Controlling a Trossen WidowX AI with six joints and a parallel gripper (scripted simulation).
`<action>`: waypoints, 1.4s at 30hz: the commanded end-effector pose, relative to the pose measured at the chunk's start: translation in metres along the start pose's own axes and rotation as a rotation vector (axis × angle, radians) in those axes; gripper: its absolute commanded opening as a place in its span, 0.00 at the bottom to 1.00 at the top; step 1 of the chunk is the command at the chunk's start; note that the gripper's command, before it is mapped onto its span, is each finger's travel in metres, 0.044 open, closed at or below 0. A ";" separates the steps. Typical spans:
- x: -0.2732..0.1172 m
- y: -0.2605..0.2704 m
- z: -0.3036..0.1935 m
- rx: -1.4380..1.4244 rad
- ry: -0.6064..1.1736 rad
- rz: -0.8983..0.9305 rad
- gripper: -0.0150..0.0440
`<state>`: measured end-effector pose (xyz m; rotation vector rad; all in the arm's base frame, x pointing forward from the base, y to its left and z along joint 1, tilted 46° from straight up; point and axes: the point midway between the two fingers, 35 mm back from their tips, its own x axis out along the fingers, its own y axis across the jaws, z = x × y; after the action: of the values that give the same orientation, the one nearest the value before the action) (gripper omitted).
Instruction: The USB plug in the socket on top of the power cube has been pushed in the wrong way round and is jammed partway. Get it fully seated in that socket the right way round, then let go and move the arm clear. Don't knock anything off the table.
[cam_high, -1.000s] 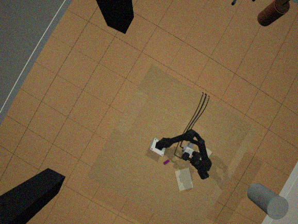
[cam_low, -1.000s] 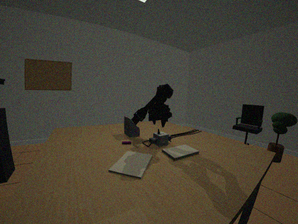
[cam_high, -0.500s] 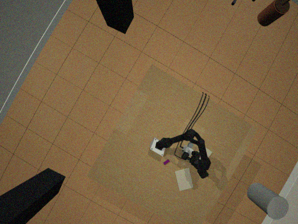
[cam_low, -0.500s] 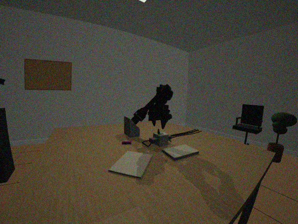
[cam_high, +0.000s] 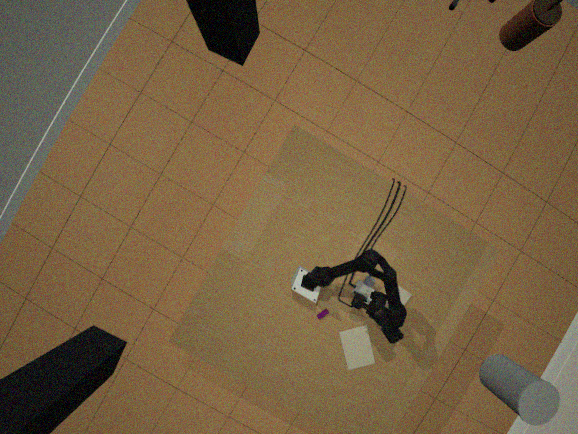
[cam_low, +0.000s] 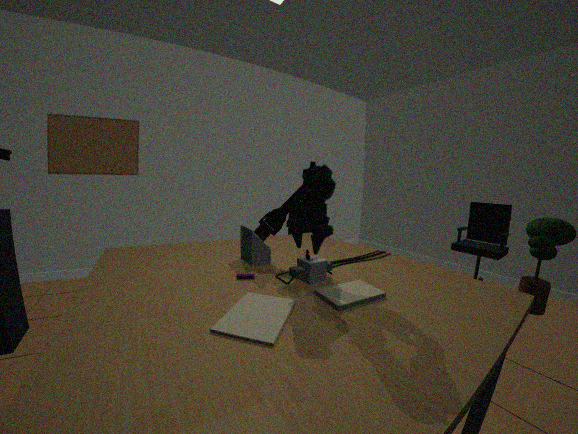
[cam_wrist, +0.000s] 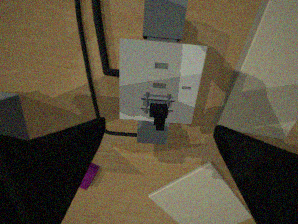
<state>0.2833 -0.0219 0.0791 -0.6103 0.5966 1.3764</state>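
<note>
The end effector (cam_low: 313, 239) hung directly above the power cube (cam_low: 312, 270), pointing down, with its fingers spread wide and nothing held between them. In the wrist view the two dark fingers framed the lower left and lower right corners, and the cube (cam_wrist: 161, 82) lay between and beyond them.

The USB plug (cam_wrist: 159, 114) stood in the socket on the top face of the cube. It was a dark block rising from a small metal frame. How deeply it sat could not be told. In the exterior view the plug (cam_low: 307, 257) stuck up above the cube, just below the fingertips and apart from them.

Black cables (cam_low: 360, 258) ran from the cube across the worktop (cam_low: 150, 360). A small purple item (cam_low: 245, 275) lay near the cube on the worktop. Two flat pale pads (cam_low: 254, 317) lay nearby, one on either side of the cube.
</note>
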 end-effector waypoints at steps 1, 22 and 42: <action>0.003 0.001 0.001 0.006 -0.005 0.001 1.00; 0.001 0.000 0.000 0.000 0.000 0.001 0.25; -0.002 0.000 0.000 0.001 0.000 0.001 0.25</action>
<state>0.2830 -0.0219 0.0792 -0.6051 0.5994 1.3751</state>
